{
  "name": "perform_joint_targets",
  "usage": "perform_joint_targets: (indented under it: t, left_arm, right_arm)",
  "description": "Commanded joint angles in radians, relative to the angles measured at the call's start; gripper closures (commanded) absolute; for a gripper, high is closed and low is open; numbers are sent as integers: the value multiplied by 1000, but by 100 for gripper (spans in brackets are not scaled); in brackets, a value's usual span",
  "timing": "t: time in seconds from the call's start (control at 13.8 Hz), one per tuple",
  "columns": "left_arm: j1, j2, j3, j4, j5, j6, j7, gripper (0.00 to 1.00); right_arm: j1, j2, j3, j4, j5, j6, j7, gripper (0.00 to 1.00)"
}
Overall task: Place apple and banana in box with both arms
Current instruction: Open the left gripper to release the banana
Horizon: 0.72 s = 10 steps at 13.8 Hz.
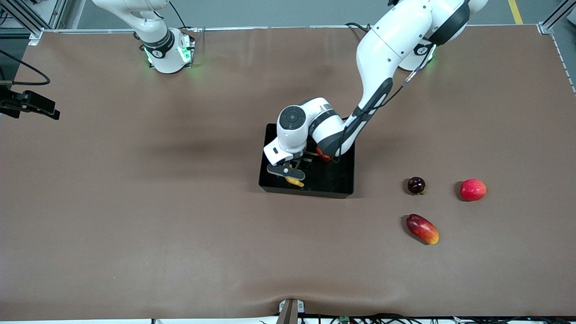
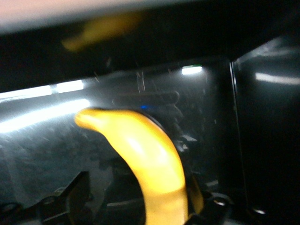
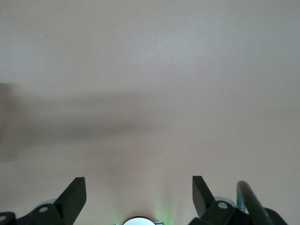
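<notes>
Left wrist view showing left end effector [image 1: 293, 173] letting go of banana [image 2: 150, 164] low inside box [image 1: 346, 191], apple [image 1: 322, 155] lying in it too; finishing release gently near the floor advisable; right end effector [image 3: 139, 187] waiting, open, above bare bench [image 3: 150, 70].

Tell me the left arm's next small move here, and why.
Probably finish opening the left gripper and lift clear. It is down inside the box with the banana between its fingers, and the apple seems to lie in the box already. The right gripper waits open over bare table.
</notes>
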Motion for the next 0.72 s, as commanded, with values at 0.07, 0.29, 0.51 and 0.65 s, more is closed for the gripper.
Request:
perform_joint_targets:
  t: [0.07, 0.29, 0.51, 0.65]
  left_arm:
    - [89, -188, -1, -15, 11, -149, -9, 0]
    - [222, -316, -12, -17, 9, -241, -6, 0]
    - [359, -406, -14, -12, -40, -338, 89, 0]
    - [460, -463, -12, -15, -97, -376, 180, 0]
  right_arm:
    - [-18, 12, 15, 25, -10, -11, 7, 0]
    - [-18, 12, 15, 25, -10, -11, 7, 0]
    - [-18, 12, 15, 25, -10, -11, 7, 0]
    - [-18, 12, 15, 25, -10, -11, 7, 0]
